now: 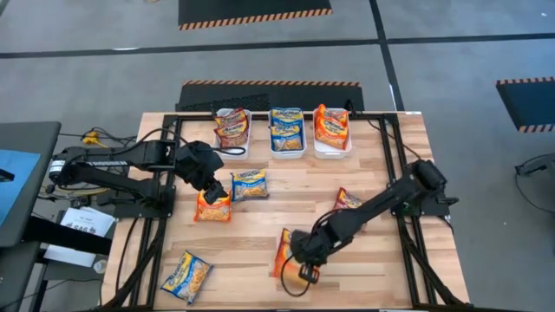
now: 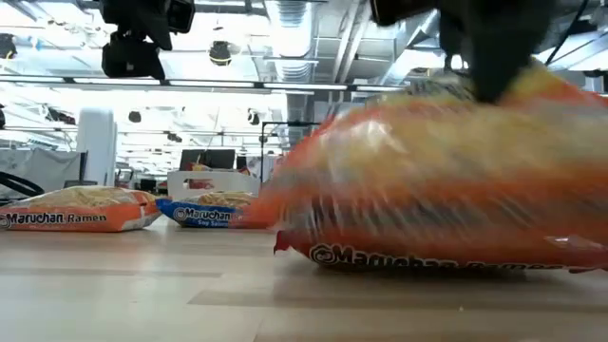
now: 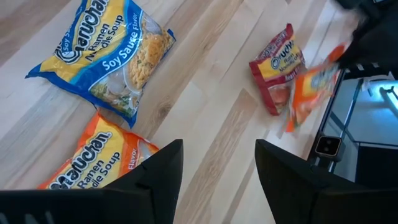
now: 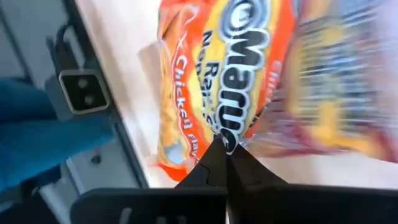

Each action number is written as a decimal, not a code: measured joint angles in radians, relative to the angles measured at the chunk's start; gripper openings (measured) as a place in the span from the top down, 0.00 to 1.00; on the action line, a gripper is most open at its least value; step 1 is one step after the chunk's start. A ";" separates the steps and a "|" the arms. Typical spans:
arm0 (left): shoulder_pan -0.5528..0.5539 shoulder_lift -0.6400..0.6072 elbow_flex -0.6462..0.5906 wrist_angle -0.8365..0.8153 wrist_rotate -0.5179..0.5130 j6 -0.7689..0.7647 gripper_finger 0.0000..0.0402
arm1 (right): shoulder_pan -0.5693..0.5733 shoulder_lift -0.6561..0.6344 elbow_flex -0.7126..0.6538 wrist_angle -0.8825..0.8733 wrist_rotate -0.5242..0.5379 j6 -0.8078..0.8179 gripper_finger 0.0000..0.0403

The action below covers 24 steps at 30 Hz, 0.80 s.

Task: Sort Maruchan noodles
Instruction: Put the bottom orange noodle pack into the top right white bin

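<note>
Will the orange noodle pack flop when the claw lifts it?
Probably a bit. The right claw pinches only the orange pack's thin edge, so it may dangle. Its wrapper looks glossy, so it might slip.

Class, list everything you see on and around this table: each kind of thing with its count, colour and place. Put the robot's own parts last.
Bins: three, white, in a row at the table's far edge, each holding noodle packets (red, blue, orange).
Orange packets: two loose; one under the left tool, one near the front edge in the right tool.
Blue packets: two loose; one mid-table left of centre, one at the front left corner.
Red packets: two; one right of centre, partly under the right arm, one near the front edge beside the held orange packet.
Table: one, pale wood, dark frame.
Floor mats: dark, striped edges, beyond the table.
Left tool: open, above the left orange packet.
Right tool: shut on the front orange packet's edge.
</note>
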 joint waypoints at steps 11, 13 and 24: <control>0.000 0.000 0.000 -0.005 0.000 0.044 0.54 | -0.131 -0.241 0.000 -0.244 0.210 -0.071 0.99; 0.000 0.000 0.000 -0.005 -0.011 0.053 0.54 | -0.173 -0.279 0.000 -0.299 0.248 -0.112 0.99; 0.006 0.000 0.000 -0.004 -0.152 0.055 0.54 | -0.575 -0.452 0.001 -0.433 0.380 -0.562 0.99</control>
